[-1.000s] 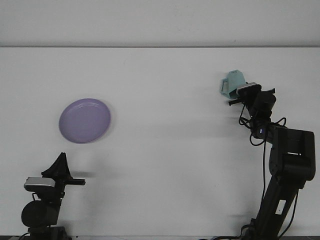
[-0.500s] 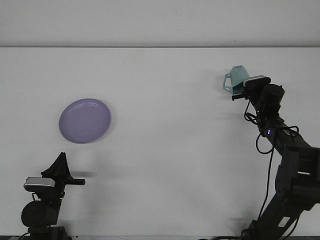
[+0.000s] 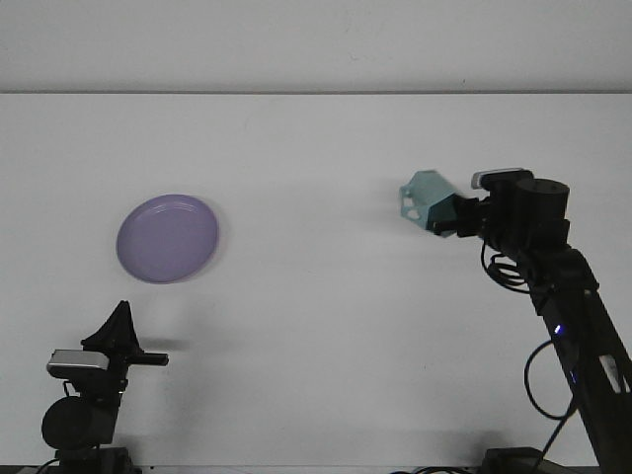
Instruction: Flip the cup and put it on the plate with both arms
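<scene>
A lavender plate [image 3: 167,238] lies flat on the left part of the white table [image 3: 316,326], round, shallow and bare, with a soft shadow under its right rim. Below it, near the front edge, the left gripper [image 3: 118,326] rests low and apart from the plate; its dark fingers rise to a point and from this angle I cannot tell whether they are spread or closed. A short black bar sticks out to the right of its wrist level with a small grey camera housing on its left.

Well to the right, past the middle of the table, a pale teal cup [image 3: 425,200] is held clear of the surface. It is tipped on its side, with its faceted body angled toward the left and a small handle showing on its left face. The right gripper [image 3: 449,214] is clenched on the cup's right end, its black fingers touching the teal wall. The right arm [image 3: 558,296] reaches up from the lower right corner, with loose black cables looping beside it and 2 small blue lights along its lower link.

The table is plain matte white. Behind it a thin dark line marks its far edge, and above that stands a bare off-white wall [image 3: 316,44].
</scene>
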You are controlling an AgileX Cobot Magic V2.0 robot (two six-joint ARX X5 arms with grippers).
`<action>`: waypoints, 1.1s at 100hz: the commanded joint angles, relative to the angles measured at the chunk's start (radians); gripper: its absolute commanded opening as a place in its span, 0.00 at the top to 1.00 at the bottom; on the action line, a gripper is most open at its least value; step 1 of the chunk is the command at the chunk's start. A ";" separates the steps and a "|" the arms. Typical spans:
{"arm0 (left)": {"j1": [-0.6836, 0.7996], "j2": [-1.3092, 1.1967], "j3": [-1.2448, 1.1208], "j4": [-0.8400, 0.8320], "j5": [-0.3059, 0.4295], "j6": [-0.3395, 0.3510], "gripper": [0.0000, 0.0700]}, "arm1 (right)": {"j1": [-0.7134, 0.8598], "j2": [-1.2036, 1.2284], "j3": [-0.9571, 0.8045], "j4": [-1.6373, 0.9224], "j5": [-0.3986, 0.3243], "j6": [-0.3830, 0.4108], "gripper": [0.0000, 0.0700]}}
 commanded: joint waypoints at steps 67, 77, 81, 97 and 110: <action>0.003 -0.001 -0.017 0.014 -0.003 -0.021 0.98 | 0.628 0.306 0.431 -0.864 0.220 -0.144 0.99; 0.003 -0.001 -0.017 0.014 -0.002 -0.021 0.98 | 0.649 0.375 0.431 -0.875 0.220 -0.147 0.99; 0.003 -0.001 -0.017 0.014 -0.002 -0.021 0.98 | 0.653 0.401 0.431 -0.877 0.221 -0.147 0.99; 0.003 -0.001 -0.017 0.013 -0.003 -0.021 0.98 | 0.655 0.475 0.431 -0.884 0.220 -0.148 0.99; 0.003 -0.001 -0.017 0.013 -0.002 -0.021 0.98 | 0.655 0.498 0.431 -0.875 0.241 -0.155 0.99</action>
